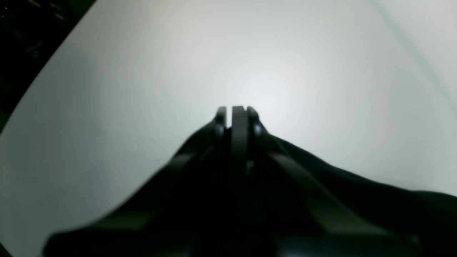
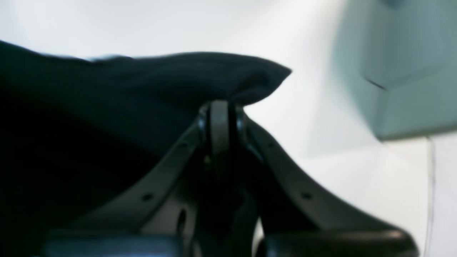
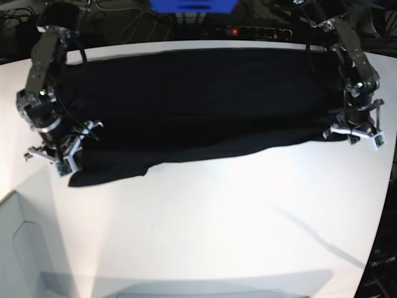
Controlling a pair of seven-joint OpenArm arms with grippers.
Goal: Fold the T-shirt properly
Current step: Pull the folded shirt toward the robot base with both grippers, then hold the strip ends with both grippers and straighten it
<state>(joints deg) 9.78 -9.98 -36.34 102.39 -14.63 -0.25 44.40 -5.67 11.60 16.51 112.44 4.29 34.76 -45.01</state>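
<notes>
The black T-shirt lies spread wide across the far half of the white table, with its near edge loose and wavy. My left gripper is at the shirt's right end. In the left wrist view it is shut, with black cloth trailing from its tips to the lower right. My right gripper is at the shirt's left near corner. In the right wrist view it is shut under a raised fold of the cloth. The patch and the tag are hidden.
A pale grey box stands beside the right gripper; it also shows at the base view's lower left. A power strip and cables run behind the table. The table's edge curves away at the right.
</notes>
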